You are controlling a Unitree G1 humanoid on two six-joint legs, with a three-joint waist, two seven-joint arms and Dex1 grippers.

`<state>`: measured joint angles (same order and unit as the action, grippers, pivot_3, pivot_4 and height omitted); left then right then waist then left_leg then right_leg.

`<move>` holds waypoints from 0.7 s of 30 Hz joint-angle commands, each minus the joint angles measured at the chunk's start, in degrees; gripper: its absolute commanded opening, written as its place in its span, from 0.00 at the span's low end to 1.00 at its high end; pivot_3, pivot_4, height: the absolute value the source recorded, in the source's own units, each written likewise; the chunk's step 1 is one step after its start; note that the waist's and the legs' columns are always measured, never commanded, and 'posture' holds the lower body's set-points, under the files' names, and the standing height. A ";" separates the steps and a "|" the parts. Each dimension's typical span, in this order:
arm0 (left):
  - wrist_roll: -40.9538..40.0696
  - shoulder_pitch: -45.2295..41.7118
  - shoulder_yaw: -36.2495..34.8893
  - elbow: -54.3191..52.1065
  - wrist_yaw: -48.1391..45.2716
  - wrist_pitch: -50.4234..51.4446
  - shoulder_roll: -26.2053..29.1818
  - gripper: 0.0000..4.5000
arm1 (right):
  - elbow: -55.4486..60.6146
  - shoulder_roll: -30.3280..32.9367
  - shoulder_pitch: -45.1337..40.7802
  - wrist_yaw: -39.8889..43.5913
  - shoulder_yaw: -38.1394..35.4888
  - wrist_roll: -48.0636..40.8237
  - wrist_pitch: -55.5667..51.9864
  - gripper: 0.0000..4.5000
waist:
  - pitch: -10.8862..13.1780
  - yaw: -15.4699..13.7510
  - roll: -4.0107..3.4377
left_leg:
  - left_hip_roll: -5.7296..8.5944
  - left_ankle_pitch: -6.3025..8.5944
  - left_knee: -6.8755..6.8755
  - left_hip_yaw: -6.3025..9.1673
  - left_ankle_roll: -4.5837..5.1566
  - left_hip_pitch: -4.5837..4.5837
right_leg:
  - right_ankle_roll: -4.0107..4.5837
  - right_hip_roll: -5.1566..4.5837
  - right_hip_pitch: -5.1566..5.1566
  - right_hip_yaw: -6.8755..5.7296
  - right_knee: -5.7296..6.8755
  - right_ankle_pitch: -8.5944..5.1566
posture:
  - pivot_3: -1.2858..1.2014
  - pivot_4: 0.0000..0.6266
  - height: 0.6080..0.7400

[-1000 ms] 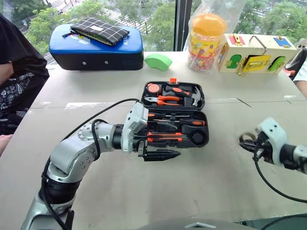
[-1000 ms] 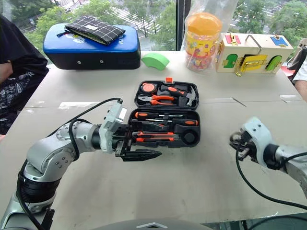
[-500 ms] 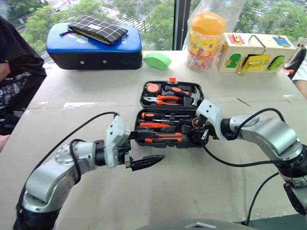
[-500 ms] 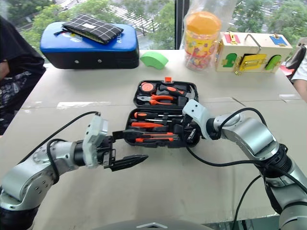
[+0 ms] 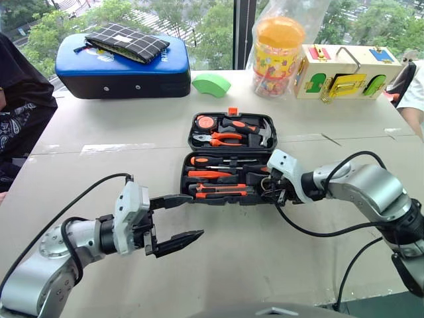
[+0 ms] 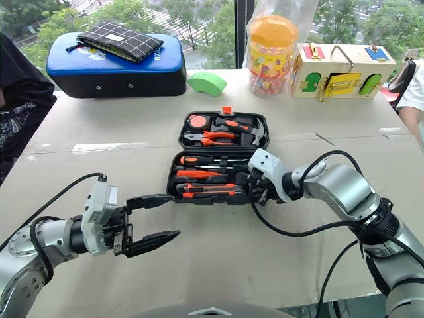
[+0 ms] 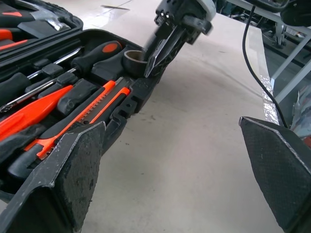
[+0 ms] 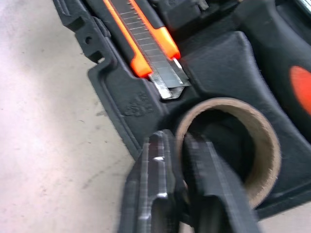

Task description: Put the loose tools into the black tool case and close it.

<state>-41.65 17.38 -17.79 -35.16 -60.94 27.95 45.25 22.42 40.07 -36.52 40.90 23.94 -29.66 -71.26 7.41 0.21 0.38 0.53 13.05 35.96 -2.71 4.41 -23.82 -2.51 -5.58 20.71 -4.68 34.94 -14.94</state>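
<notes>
The black tool case (image 5: 187, 179) lies open flat in the middle of the table, its orange latch (image 5: 232, 111) on the far edge. In its near half lie two long screwdrivers (image 5: 222, 161) and the black-and-orange utility knife (image 5: 218, 192), whose blade shows in the right wrist view (image 8: 141, 43). My right gripper (image 5: 270, 192) is at the case's right end, shut on the wall of a roll with a brown cardboard core (image 8: 257, 145) sitting in a round slot. My left gripper (image 5: 197, 216) hovers wide open and empty just in front of the case's left corner.
Pliers (image 5: 225, 138) and a hammer (image 5: 265, 132) fill the case's far half. At the back stand a blue-topped case (image 5: 126, 73) with a checked pouch, a green block (image 5: 211, 84), an orange-lidded jar (image 5: 279, 50) and a wooden latch box (image 5: 344, 71). A person (image 5: 20, 99) sits at the left.
My right arm swung in from the right, carrying the roll to the case's right end, and lowered it into the slot. My left gripper drew back from the case, still open.
</notes>
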 commanded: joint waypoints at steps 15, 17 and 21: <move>-0.41 -29.15 2.65 18.68 33.51 19.59 -12.09 1.00 | -7.75 -7.09 -1.91 -5.35 -27.55 -8.24 4.28 0.81 | -0.01 -1.22 0.24 | 0.00 0.01 0.17 0.01 0.08 0.00 | -0.24 0.00 -0.03 -0.05 0.21 0.15 | 0.52 0.24 1.00; 0.96 -36.93 3.57 24.63 38.23 22.97 -13.98 1.00 | -11.75 -7.80 -3.78 -9.18 -25.79 -3.28 7.07 0.98 | -0.01 -1.38 0.26 | 0.06 -0.06 0.33 0.02 0.08 -0.04 | -0.25 -0.02 0.01 -0.07 0.46 0.15 | 0.52 0.24 1.00; 5.46 -50.37 6.24 38.63 41.22 22.97 -17.59 1.00 | -23.88 -11.02 -9.03 -15.48 -22.61 4.81 11.63 0.99 | 0.04 -1.14 0.34 | 0.19 -0.20 0.34 0.02 0.25 -0.01 | -0.27 0.02 0.07 -0.03 0.67 0.14 | 0.52 0.24 1.00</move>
<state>-38.03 -30.05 -12.42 -0.06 -20.57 50.97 27.79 1.37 29.70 -43.49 27.48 1.10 -27.47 -61.96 7.45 -0.93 0.72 0.72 12.83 36.28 -2.70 4.65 -23.84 -2.78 -5.54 20.77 -4.71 35.61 -14.80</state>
